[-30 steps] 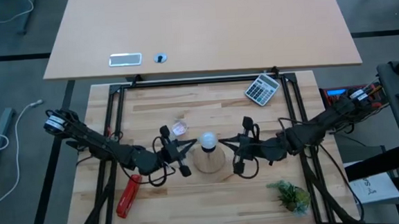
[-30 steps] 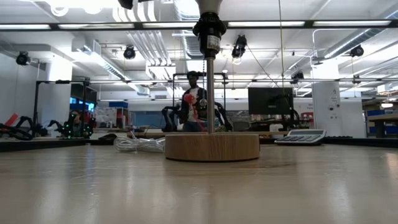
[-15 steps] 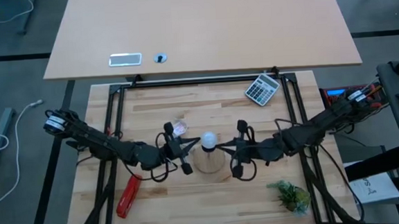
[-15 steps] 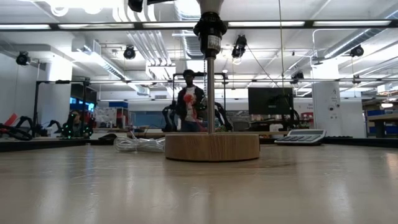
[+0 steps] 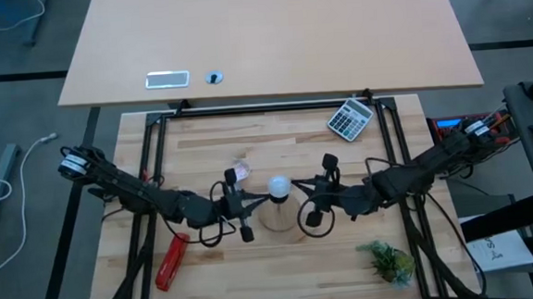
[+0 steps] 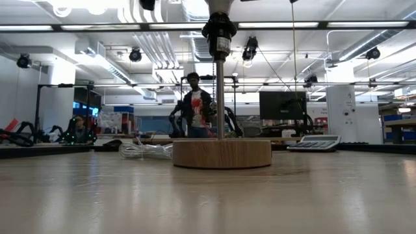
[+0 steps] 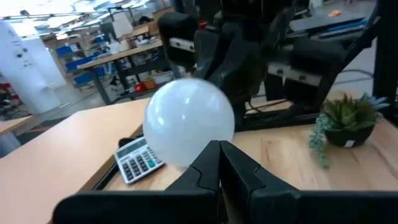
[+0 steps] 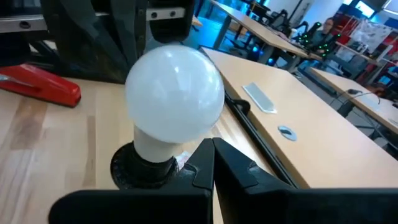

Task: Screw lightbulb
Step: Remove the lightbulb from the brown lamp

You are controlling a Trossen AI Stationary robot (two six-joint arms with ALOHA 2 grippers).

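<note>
The white lightbulb (image 5: 278, 187) sits upright in the black socket (image 8: 134, 168) on the thin stem above the round wooden disc (image 5: 280, 221), which rests flat on the table. My left gripper (image 5: 266, 200) is shut, its tips close against the bulb's left side. The left wrist view shows the tips (image 7: 219, 149) in front of the bulb's lower part (image 7: 188, 121). My right gripper (image 5: 297, 201) is shut, its tips (image 8: 213, 149) beside the bulb's neck (image 8: 158, 146) on the right side. In the low view the bulb's base, socket (image 6: 219, 31), stem and disc (image 6: 221, 154) show. My left gripper comes level from the table's left, its shut tips at the bulb's lower half (image 7: 193, 158); I cannot tell whether it touches. My right gripper comes level from the table's right, its shut tips next to the bulb's neck above the socket; I cannot tell whether it touches.
A calculator (image 5: 350, 119) lies at the far right, a red tool (image 5: 171, 260) at the near left, a small plant (image 5: 389, 261) at the near right, and a clear plastic scrap (image 5: 240, 171) just beyond the left gripper. A person stands in the room behind (image 6: 194, 107).
My right gripper has barely moved. My left gripper has barely moved either. The lamp and bulb have stayed in place.
</note>
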